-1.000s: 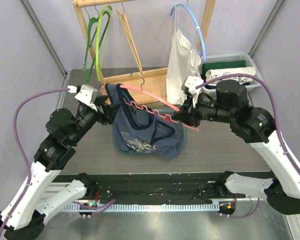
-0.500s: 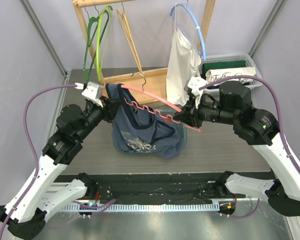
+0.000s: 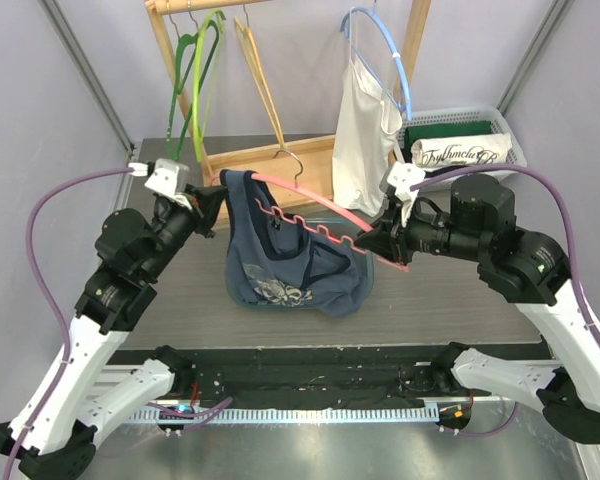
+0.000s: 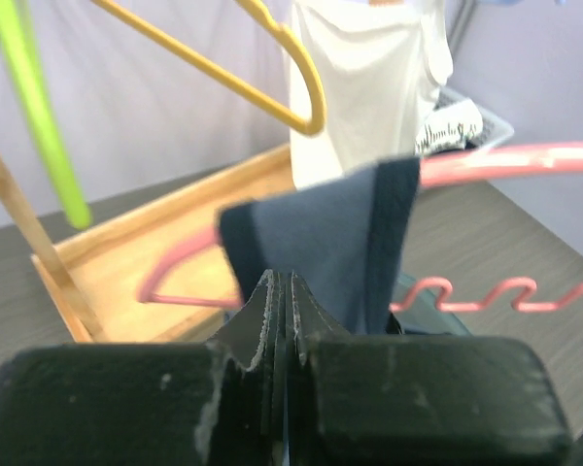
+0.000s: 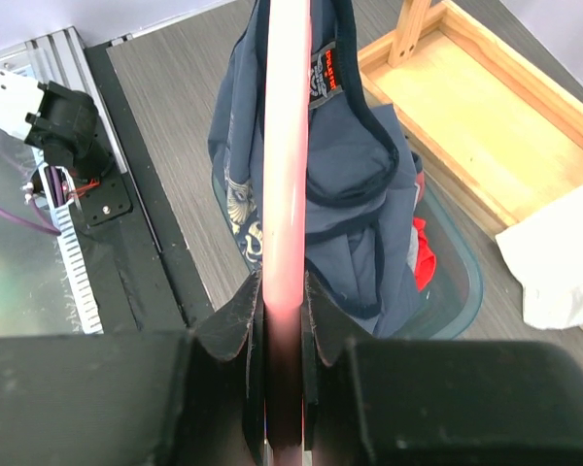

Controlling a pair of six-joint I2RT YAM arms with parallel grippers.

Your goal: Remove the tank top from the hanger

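Note:
A navy tank top (image 3: 290, 270) hangs from a pink hanger (image 3: 315, 203) held slantwise over the table. My left gripper (image 3: 215, 195) is at the garment's upper left shoulder, jaws pressed together on the edge of the blue fabric (image 4: 321, 233), which rises from the fingertips (image 4: 284, 282) and loops over the pink hanger (image 4: 505, 160). My right gripper (image 3: 372, 243) is shut on the hanger's lower right end; the pink bar (image 5: 287, 146) runs straight out between its fingers (image 5: 284, 286), with the tank top (image 5: 340, 165) draped beyond.
A wooden rack (image 3: 280, 160) at the back carries green hangers (image 3: 195, 80), a tan hanger (image 3: 260, 85) and a white top (image 3: 365, 130) on a blue hanger. A white basket (image 3: 460, 140) with folded cloth is at back right. A dark bin (image 5: 447, 282) with something red sits under the tank top.
My left gripper went from open to shut at the tank top's shoulder, which shifted slightly right. My right gripper shifted a little right with the hanger.

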